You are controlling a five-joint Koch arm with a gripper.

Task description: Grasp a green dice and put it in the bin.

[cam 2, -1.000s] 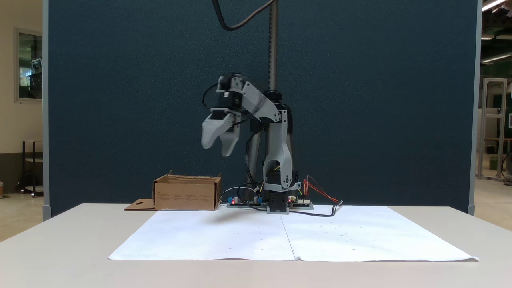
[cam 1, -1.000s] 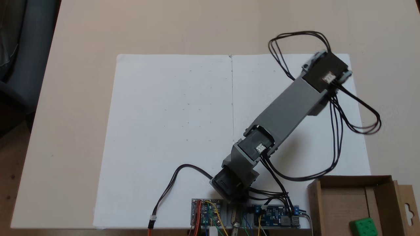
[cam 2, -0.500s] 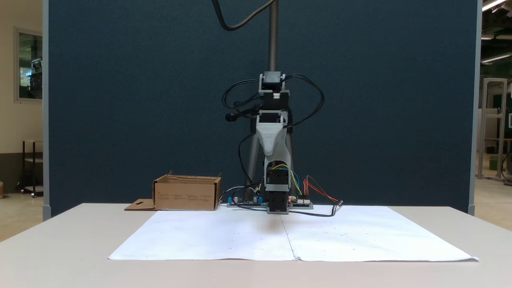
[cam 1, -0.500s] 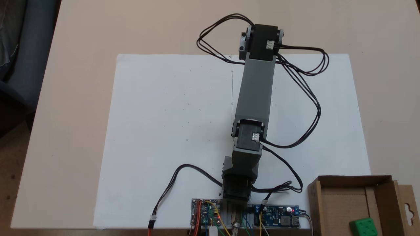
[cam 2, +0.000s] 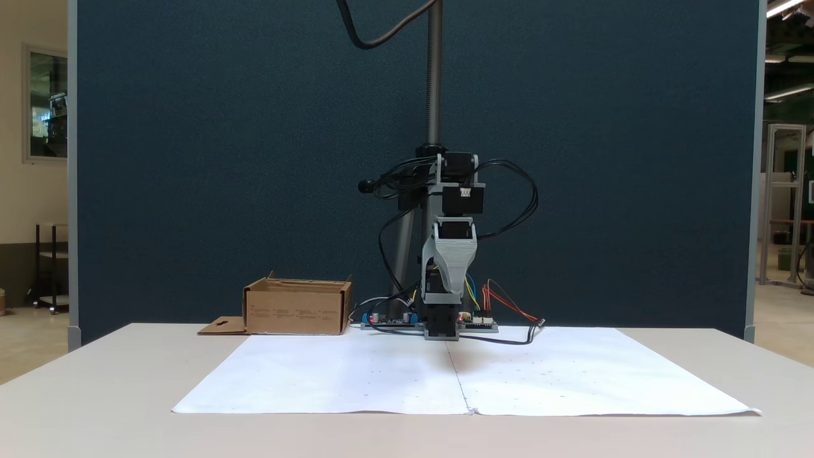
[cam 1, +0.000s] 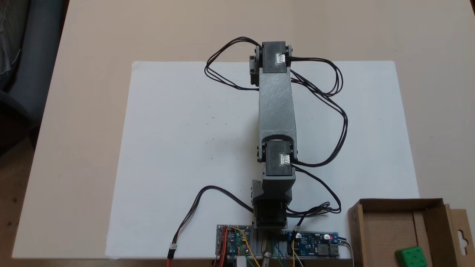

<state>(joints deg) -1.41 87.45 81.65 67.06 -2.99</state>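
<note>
White paper (cam 1: pixel 185 148) on beige table (cam 1: pixel 92 44), blue partition (cam 2: pixel 222 159) behind, gripper (cam 2: pixel 449 280) jaws' state unclear.

Grey printed arm (cam 1: pixel 277 105) with black motors

The links are light grey plastic with fine print lines; the joint motors (cam 1: pixel 275 57) are black blocks with small white connectors on top. Thin black cables (cam 1: pixel 336 111) loop loosely from motor to motor. At the base (cam 2: pixel 441 321) sit circuit boards (cam 1: pixel 233 243) with red, yellow, blue and orange wires and small red lights. The gripper (cam 2: pixel 448 283) is grey too.
</note>
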